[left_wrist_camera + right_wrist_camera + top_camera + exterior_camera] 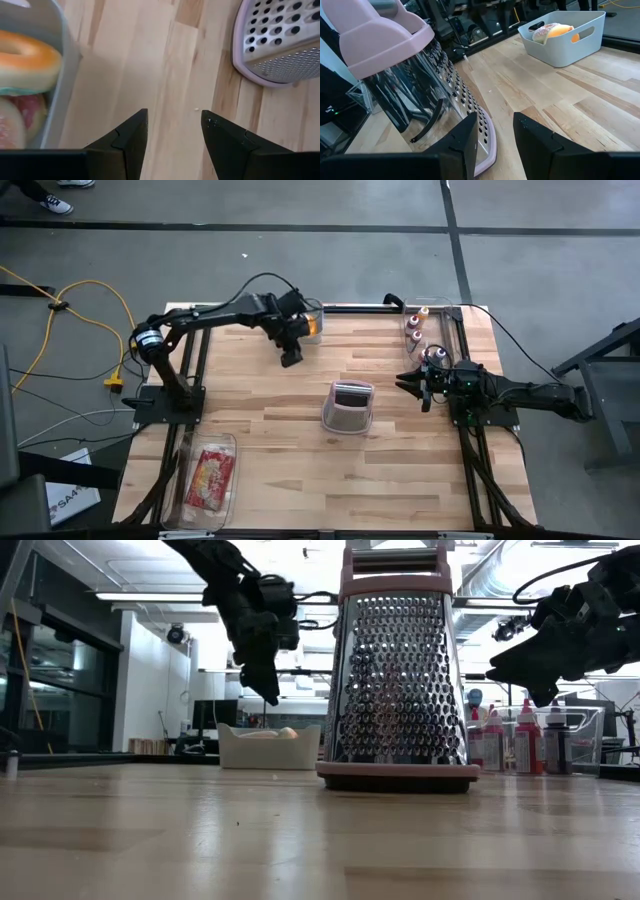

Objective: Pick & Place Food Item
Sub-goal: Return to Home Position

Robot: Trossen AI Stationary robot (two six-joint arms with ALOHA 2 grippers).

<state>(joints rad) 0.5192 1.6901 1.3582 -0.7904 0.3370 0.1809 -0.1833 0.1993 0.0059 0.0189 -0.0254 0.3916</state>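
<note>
the left gripper [175, 120] hangs over bare tabletop [260, 430] just beside the gray bin [59, 95], its fingers [131, 135] parted to a middling gap with nothing between them. that looks like an arm done with its load. the bin sits at the far edge of the tabletop, within the left arm's reach and well apart from the right arm.

in the bin the count is one orange donut [27, 60] on top, one pink donut [17, 120] below it, and between them a thin light blue edge [20, 91] that reads as a third donut, mostly hidden. no donut shows loose on the tabletop, so the placing seems finished and only the retreat to rest remains.

the right gripper [495, 122] waits near the right edge, its fingers a narrow gap apart and empty, pointed toward the one pink-trimmed box grater [348, 407] standing upright mid-tabletop.

behind the right arm stand a few small bottles [415, 330]; their number cannot be told. one clear tray [232, 442] with a single red packet [210, 477] lies at the near left corner.
</note>
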